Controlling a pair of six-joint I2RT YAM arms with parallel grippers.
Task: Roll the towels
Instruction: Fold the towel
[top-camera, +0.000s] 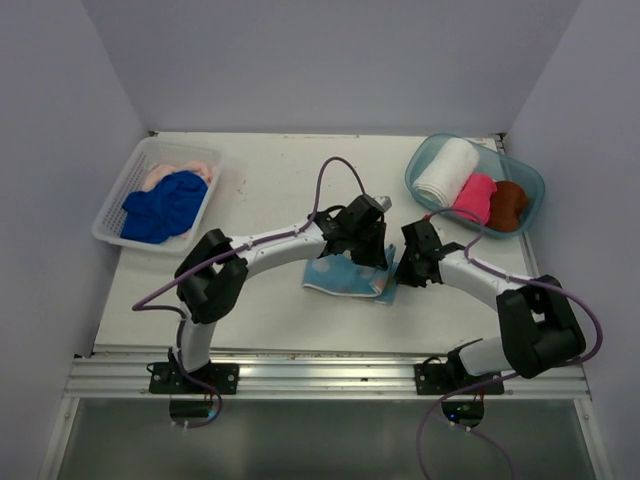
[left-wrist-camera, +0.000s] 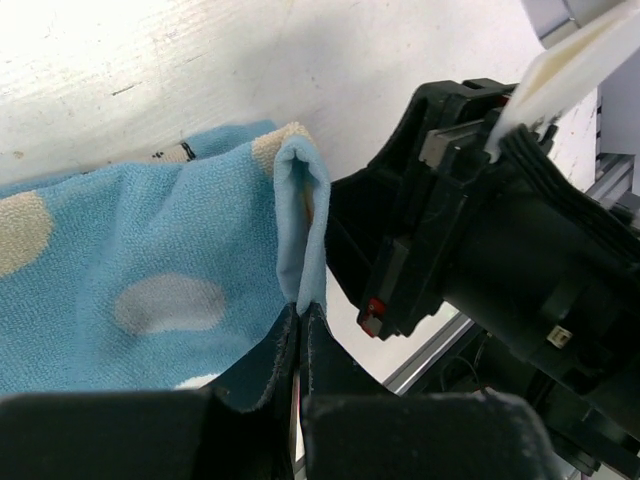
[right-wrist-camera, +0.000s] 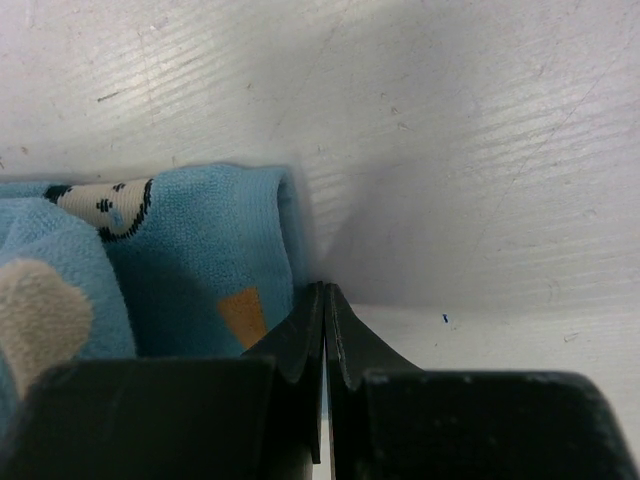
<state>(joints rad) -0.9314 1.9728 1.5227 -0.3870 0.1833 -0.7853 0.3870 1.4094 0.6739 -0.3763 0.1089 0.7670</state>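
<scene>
The left gripper (left-wrist-camera: 302, 320) is shut on the light blue towel (left-wrist-camera: 150, 270). Its two black fingers are pressed together around a raised fold at the cloth's right-hand edge, and the fold stands up as a narrow loop just above the fingertips. The rest of the towel spreads away to the left in the wrist view, lying on the white table (top-camera: 270, 170), with pale spots and a bit of cartoon print showing.

The right gripper (right-wrist-camera: 323, 300) is closed too, fingertips meeting down at the table surface just beside the towel's rounded, folded edge. The cloth sits against the left finger, but whether any of it is caught between the fingers cannot be told. To the right of those fingers there is only bare tabletop.

From above, the two grippers are close together over the towel's right end, near the middle of the table and towards its front. A broad strip of white surface runs behind the towel to the back wall.

At the far left a white basket (top-camera: 115, 205) holds a royal blue towel (top-camera: 160, 208) with a peach towel (top-camera: 185, 165) behind it, both loose and crumpled. At the far right a clear teal tub (top-camera: 425, 155) holds three rolled ones: a white towel (top-camera: 447, 172), a pink towel (top-camera: 475, 197) and a brown towel (top-camera: 508, 205) — all well apart from the grippers
</scene>
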